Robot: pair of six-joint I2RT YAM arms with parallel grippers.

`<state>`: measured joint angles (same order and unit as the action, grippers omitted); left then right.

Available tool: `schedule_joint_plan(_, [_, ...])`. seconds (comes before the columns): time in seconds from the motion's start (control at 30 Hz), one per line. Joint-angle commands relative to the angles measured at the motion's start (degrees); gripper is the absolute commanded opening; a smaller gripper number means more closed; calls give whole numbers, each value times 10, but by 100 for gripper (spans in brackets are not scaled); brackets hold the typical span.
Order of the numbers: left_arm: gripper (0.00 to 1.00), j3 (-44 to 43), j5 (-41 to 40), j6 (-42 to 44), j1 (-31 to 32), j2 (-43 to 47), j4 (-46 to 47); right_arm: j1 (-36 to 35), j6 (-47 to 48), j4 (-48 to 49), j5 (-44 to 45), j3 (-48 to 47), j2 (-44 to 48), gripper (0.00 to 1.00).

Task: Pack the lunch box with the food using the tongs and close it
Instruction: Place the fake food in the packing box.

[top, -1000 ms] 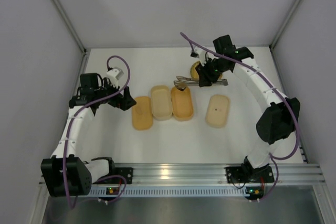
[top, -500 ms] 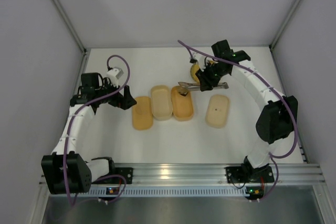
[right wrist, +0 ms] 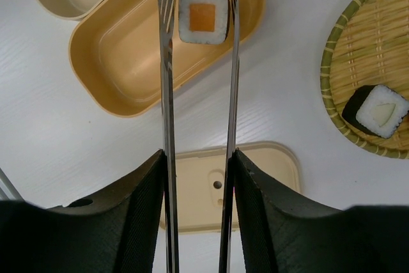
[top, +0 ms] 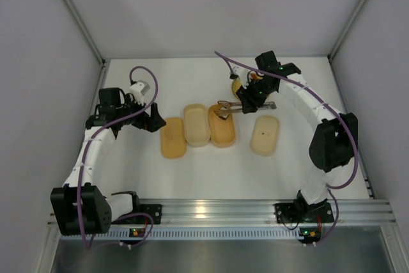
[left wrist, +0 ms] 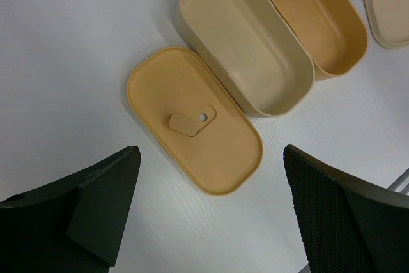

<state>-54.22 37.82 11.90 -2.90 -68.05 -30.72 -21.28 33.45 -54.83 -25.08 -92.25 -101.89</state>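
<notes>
Right wrist view: your right gripper point(right wrist: 199, 164) is clamped on the tongs point(right wrist: 168, 94). One black finger presses against the outside of each slim metal arm, and the two arms run away from the camera nearly parallel. Between their tips sits a sushi roll point(right wrist: 202, 17), white rice around an orange centre, over the far end of the orange tray point(right wrist: 121, 62). The right arm of the tongs lies against the roll's edge, while a thin gap shows on the left. You cannot tell from here whether the roll hangs in the tongs or rests on the tray floor. A second roll point(right wrist: 377, 111), with a dark wrap and pale centre, lies on the woven plate point(right wrist: 345, 36) to the right. A cream lid point(right wrist: 262, 171) lies flat on the table below the gripper.

From above, the tongs reach leftward from that gripper to the back end of the tray, which stands against the cream box point(top: 196, 124) on its left. Your left gripper point(left wrist: 208, 177) hangs wide open with nothing between its fingers. It is above the back left corner of the orange lid point(left wrist: 195, 129), which lies flat just beside the cream box on the white table point(top: 211, 171).
</notes>
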Motion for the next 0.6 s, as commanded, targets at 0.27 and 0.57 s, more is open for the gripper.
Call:
schedule_joint_plan(0.27, [98, -5, 3, -4, 1, 2, 29, -14, 5, 34, -15, -7, 12, 49])
schedule_joint_plan(0.57, [98, -7, 8, -1, 1, 19, 20, 57, -83, 39, -30, -25, 84, 48])
